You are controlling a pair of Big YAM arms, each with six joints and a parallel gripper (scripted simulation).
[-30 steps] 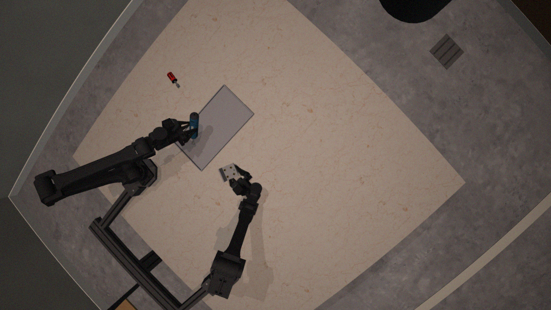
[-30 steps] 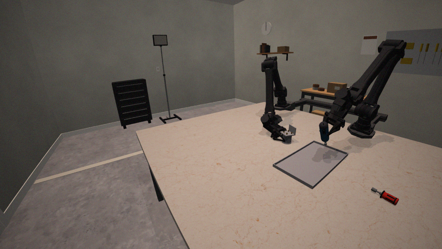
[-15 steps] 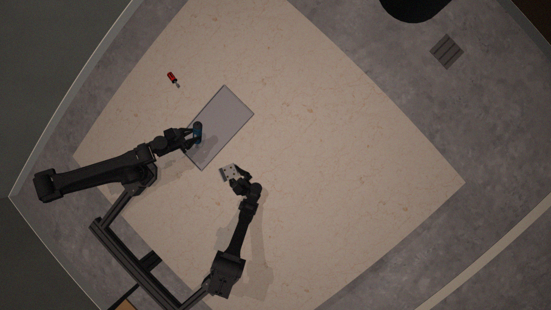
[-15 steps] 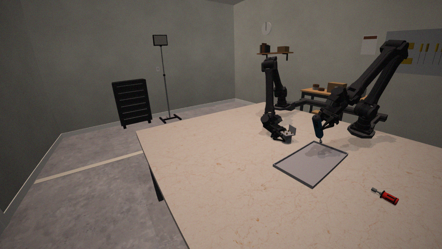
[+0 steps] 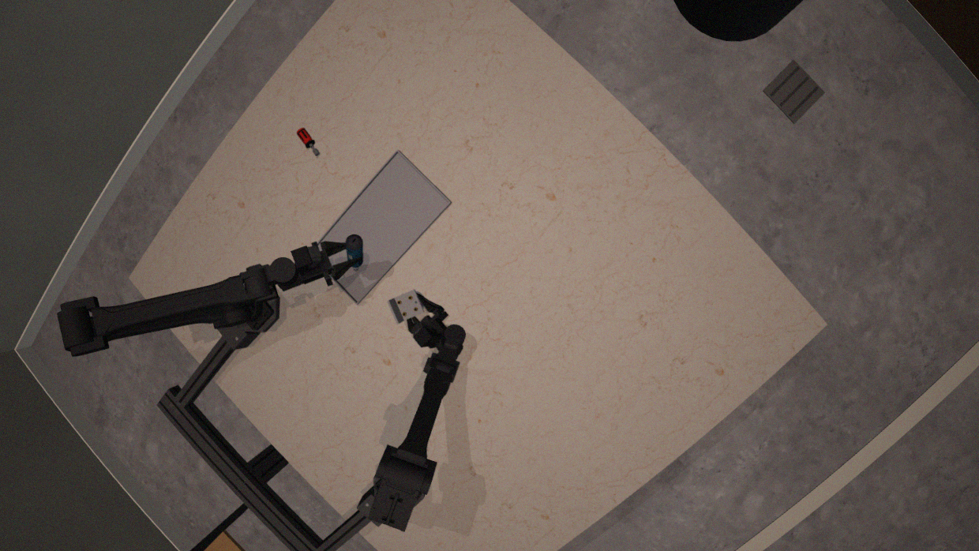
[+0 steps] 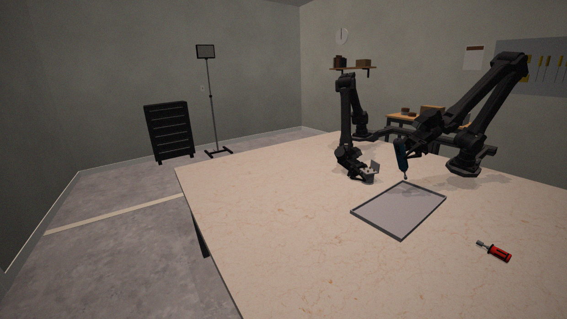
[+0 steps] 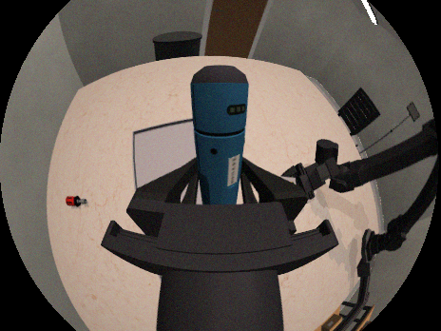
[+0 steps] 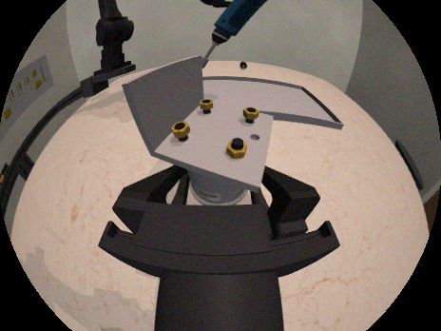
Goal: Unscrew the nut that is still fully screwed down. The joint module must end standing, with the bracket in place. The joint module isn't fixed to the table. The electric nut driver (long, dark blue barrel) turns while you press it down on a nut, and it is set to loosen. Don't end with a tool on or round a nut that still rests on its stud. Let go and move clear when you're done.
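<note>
My left gripper (image 5: 340, 258) is shut on the dark blue nut driver (image 5: 353, 247) and holds it upright, tip down, above the near corner of the grey tray (image 5: 385, 226). The driver fills the left wrist view (image 7: 219, 135). My right gripper (image 5: 421, 314) is shut on the joint module, which stands on the table. In the right wrist view its grey angled bracket (image 8: 209, 129) sits on top with several brass nuts (image 8: 236, 148) on studs. I cannot tell which nut sits lowest. The driver (image 6: 400, 154) is apart from the module (image 6: 372, 174), higher and to one side.
A red-handled screwdriver (image 5: 307, 139) lies on the table beyond the tray, far from both arms. The flat tray (image 6: 398, 208) lies between it and the module. The arm bases and a black frame stand at the table's edge.
</note>
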